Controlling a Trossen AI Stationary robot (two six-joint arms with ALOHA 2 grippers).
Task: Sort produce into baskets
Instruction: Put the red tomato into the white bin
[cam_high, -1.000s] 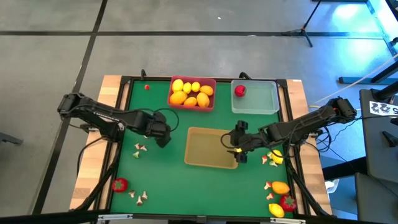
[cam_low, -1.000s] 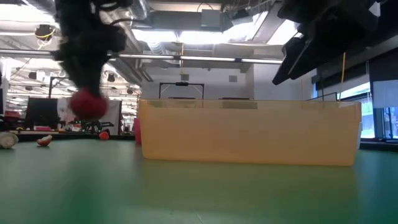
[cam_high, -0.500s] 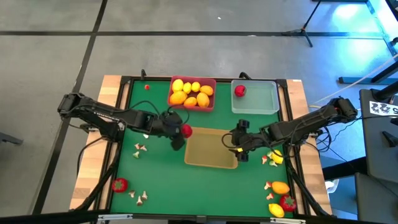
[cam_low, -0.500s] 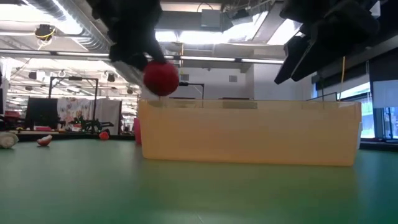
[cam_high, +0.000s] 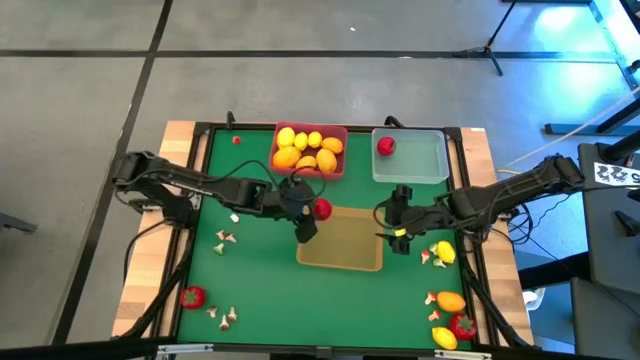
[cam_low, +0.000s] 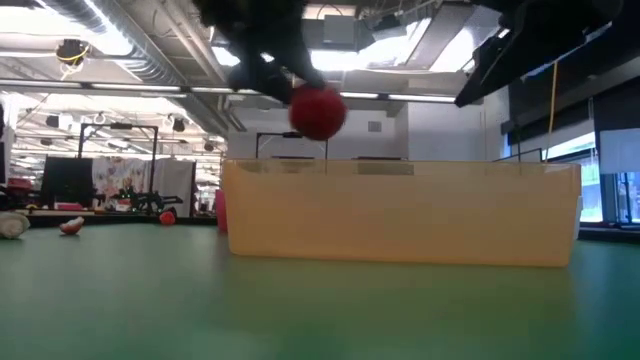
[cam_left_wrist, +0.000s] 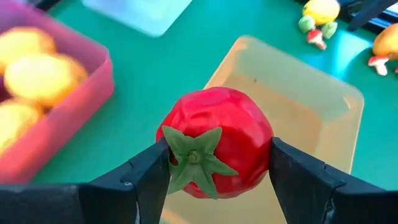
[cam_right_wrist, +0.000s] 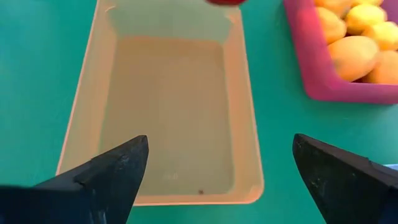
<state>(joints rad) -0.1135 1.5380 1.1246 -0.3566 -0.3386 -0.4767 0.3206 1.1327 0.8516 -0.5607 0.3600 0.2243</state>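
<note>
Left tool (cam_left_wrist: 214, 163) clenched on red toy fruit with green top (cam_left_wrist: 214, 149), hovering over tan-yellow tray (cam_left_wrist: 298, 112) corner. Your risk: releasing here drops fruit into wrong tray. Right tool (cam_right_wrist: 217, 177) released, beside tray.

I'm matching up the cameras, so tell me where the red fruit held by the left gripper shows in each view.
High view: red fruit at the tan tray's upper-left corner.
Low view: above the tray's wall.
Left wrist view: centre, between the fingers.
Right wrist view: a sliver at the top edge.
Shared landmark: the tan tray.
</note>
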